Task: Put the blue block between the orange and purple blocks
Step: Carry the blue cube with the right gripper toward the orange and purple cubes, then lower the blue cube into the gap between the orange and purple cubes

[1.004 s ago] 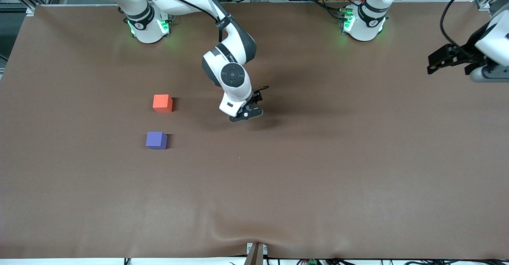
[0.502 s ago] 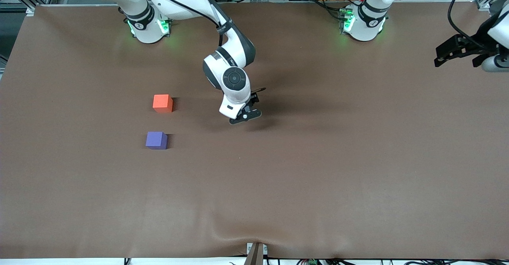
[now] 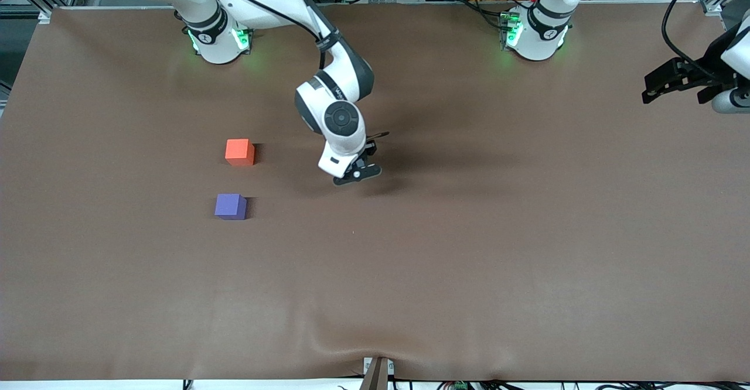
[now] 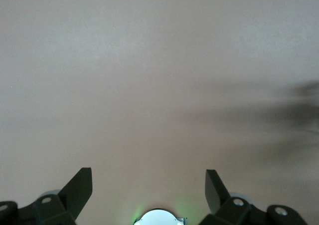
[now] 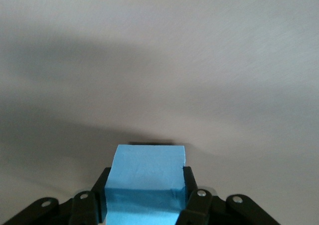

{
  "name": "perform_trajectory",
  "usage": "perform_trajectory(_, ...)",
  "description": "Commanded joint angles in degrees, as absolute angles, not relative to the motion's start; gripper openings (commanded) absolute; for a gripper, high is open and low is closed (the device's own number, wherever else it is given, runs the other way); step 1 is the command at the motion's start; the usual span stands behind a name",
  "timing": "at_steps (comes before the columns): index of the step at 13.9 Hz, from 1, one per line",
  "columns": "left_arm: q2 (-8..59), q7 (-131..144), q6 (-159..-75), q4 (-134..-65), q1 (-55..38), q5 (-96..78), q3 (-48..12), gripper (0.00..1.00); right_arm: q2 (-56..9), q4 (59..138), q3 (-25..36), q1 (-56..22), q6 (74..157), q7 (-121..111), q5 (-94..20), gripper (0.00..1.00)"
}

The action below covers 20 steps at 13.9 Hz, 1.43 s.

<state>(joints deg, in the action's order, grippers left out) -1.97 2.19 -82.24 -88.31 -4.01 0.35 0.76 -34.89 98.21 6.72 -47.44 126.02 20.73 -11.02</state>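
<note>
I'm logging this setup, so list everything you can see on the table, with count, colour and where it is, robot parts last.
blue block: one, light sky-blue, on the table between the right gripper's fingers.
orange block: one, orange-red, on the table toward the right arm's end.
purple block: one, violet-purple, nearer the front camera than the orange block, with a gap between them.
table: one, brown cover.
right gripper: one, black, closing on the blue block, over the table's middle.
left gripper: one, black, open, waiting at the left arm's end of the table.

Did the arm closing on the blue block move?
Yes. The right tool, closing on the blue block, slid slightly toward the orange block.
</note>
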Motion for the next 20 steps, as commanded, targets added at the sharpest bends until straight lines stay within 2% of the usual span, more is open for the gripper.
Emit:
perform_trajectory(1,-2.11,1.32,-82.79,-87.81,-3.52,-1.31,0.62,1.0,-28.84,99.05,7.55,-40.98,122.44,20.22,-9.94,0.0)
perform_trajectory(5,-0.7,1.23,-84.98,-87.54,-4.13,-0.79,0.62,1.0,-25.76,99.14,9.4,-29.74,115.78,5.94,-9.23,0.0)
perform_trajectory(9,-0.88,1.23,-87.45,-87.45,-4.66,-0.09,-1.49,1.0,-23.38,99.75,11.07,-23.74,106.54,3.34,-7.65,0.0)
perform_trajectory(11,-1.05,1.23,-87.45,-87.45,-4.66,0.26,-2.28,1.0,-22.59,102.81,11.16,-21.72,107.22,3.16,-5.81,0.0)
perform_trajectory(14,-1.14,1.23,-87.45,-87.36,-4.57,1.66,-2.29,1.0,-20.75,109.23,11.16,-18.99,113.01,3.08,-5.45,0.0)
perform_trajectory(20,-1.14,1.32,-87.45,-87.45,-3.87,2.29,-1.67,1.0,-21.27,111.61,10.9,-18.37,115.48,3.34,-7.03,0.0)
